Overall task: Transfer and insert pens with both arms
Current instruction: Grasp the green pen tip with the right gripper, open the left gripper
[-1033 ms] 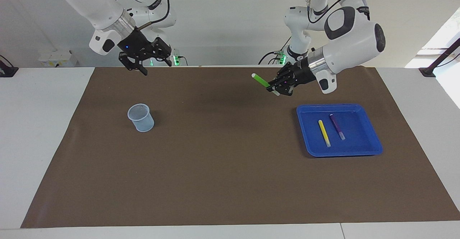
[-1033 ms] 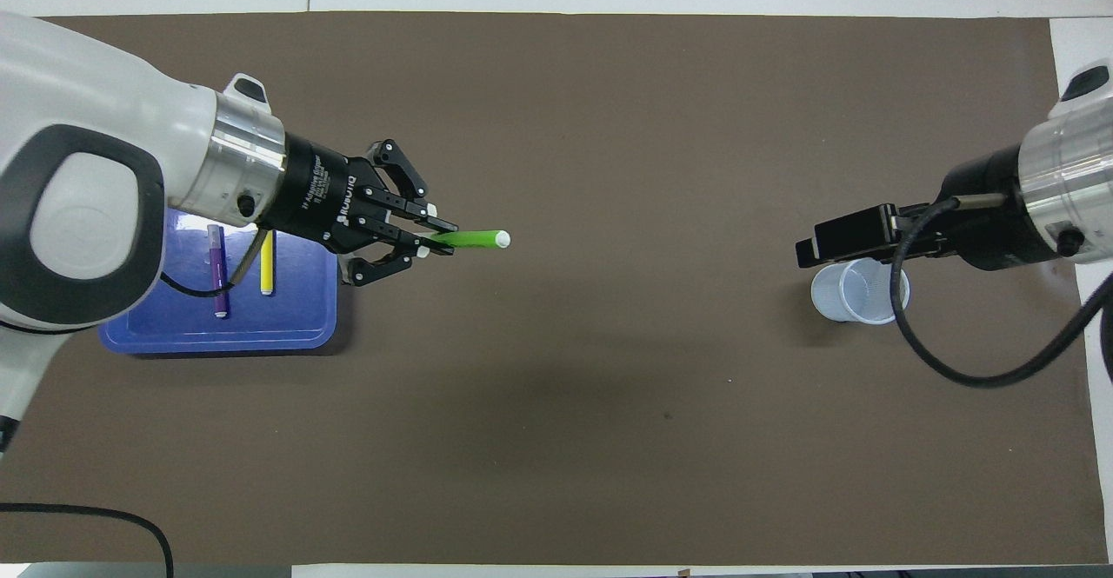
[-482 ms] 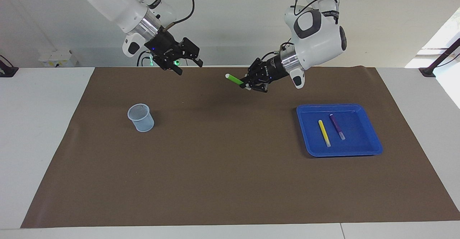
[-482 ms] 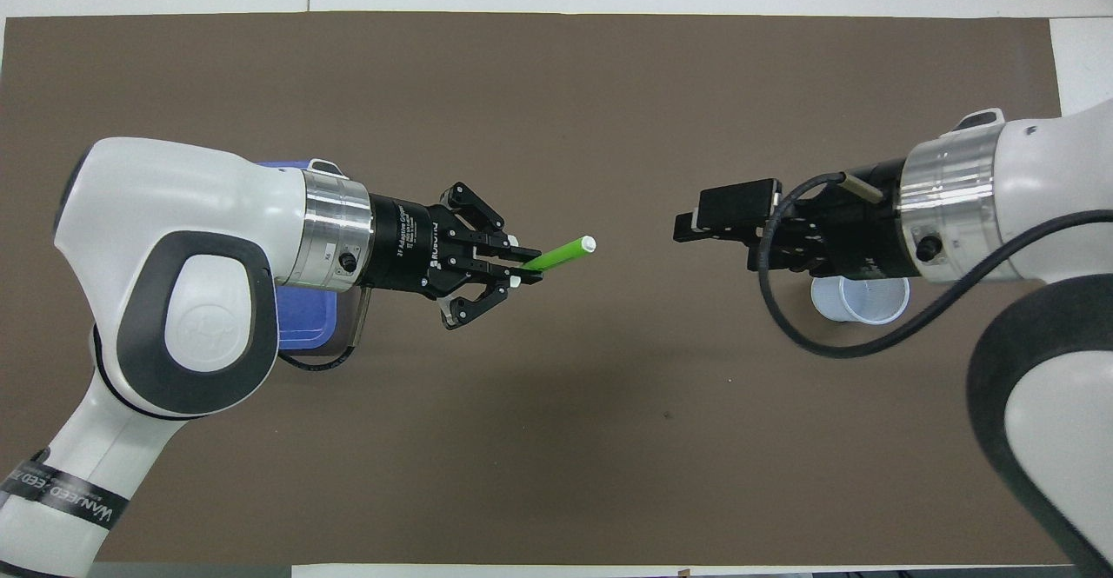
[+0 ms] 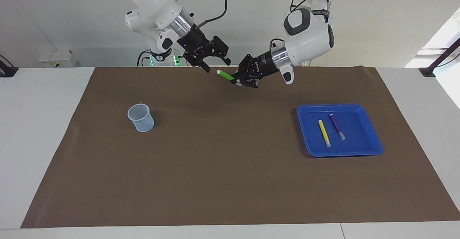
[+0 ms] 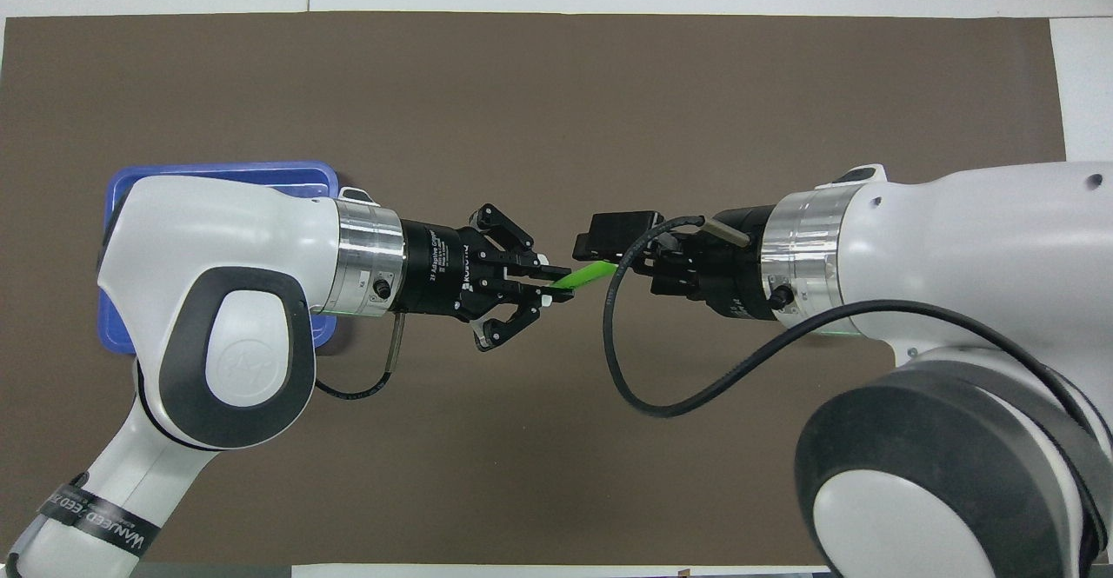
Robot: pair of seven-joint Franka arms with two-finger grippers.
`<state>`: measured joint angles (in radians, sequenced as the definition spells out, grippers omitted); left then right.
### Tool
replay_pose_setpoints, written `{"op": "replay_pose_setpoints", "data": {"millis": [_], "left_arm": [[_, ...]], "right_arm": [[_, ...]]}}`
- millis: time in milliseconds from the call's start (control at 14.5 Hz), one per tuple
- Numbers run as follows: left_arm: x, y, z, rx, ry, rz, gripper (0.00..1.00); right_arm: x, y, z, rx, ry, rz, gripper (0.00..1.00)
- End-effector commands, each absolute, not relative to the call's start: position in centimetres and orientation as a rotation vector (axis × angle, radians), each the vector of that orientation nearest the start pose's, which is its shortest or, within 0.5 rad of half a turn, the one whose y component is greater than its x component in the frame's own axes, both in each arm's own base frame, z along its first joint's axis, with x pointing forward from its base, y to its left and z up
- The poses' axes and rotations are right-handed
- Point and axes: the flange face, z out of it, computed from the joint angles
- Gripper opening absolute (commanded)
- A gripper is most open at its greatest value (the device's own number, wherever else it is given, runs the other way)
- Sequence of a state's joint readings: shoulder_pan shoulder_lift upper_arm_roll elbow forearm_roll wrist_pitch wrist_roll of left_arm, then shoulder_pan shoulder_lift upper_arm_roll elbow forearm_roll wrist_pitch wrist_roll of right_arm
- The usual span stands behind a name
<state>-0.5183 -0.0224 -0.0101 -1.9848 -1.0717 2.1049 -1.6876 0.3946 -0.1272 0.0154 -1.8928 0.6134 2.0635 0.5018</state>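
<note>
A slim green marker pen [image 5: 226, 76] with a pale cap end is pinched in the left gripper [image 5: 238, 81], raised over the matte brown mat [image 5: 222, 152] midway along the table; a glossy blue plastic tray [image 5: 363, 151] holds a slim yellow marker pen [image 5: 324, 133] and a slim purple marker pen [image 5: 337, 126], lying side by side; a translucent ribbed plastic cup [image 5: 141, 117] stands upright toward the right arm's end, its contents not discernible; the right gripper [image 5: 212, 62] hangs, fingers spread, just by the green pen's free end.

Facing view: high camera across desk [image 5: 43, 142], looks toward robots, whole mat visible. Overhead view: steeply down from robots' end, closer. Both share brown mat [image 6: 556, 83].
</note>
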Motion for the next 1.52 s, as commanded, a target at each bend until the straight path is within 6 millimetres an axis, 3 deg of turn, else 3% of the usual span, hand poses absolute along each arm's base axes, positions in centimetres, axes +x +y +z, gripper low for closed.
{"op": "replay_pose_setpoints", "data": {"millis": [0,207,413,689,896,1378,1447], "left_arm": [[46.55,-31.91,51.23,1.565,1.794,-1.04,0.0],[46.3,-32.09,51.42,1.583,1.735,-1.043,0.0],[46.16,-31.97,51.21,1.591,1.727,-1.045,0.0],[46.21,-31.91,51.22,1.586,1.728,-1.047,0.0],[46.16,-31.98,51.23,1.586,1.727,-1.049,0.0],[46.29,-31.95,51.45,1.566,1.726,-1.057,0.0],[46.39,-31.91,51.68,1.562,1.725,-1.056,0.99]], "right_arm": [[48.94,23.94,59.34,-2.447,0.379,-0.015,0.88],[48.9,24.01,59.34,-2.447,0.383,-0.012,0.55],[48.98,24.01,59.3,-2.446,0.383,-0.017,0.44],[49.25,23.65,59.41,-2.441,0.393,-0.025,0.41],[49.21,23.65,59.3,-2.444,0.394,-0.02,0.0],[49.12,23.72,59.42,-2.447,0.386,-0.011,0.0],[49.09,23.74,59.46,-2.449,0.378,-0.009,0.0]]}}
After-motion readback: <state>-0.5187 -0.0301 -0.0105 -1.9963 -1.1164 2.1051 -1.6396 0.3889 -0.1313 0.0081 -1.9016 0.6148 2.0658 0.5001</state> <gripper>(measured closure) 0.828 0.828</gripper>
